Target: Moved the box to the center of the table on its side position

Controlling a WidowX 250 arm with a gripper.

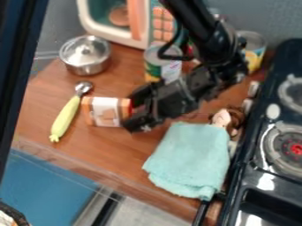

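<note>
The black gripper [133, 110] is at the middle of the view, pointing left, low over the wooden table [112, 152]. It is open, its two fingers spread apart at the right end of the box. The small orange and white box [105, 111] lies on the table just left of the gripper, its red-edged right end between the fingertips. Whether the fingers touch it, I cannot tell.
A yellow-handled scoop [66, 115] lies left of the box, with a metal pot [86, 55] behind. A can [154, 66] stands behind the gripper. In front is a teal cloth [190, 159]; at right, a black stove [259, 165].
</note>
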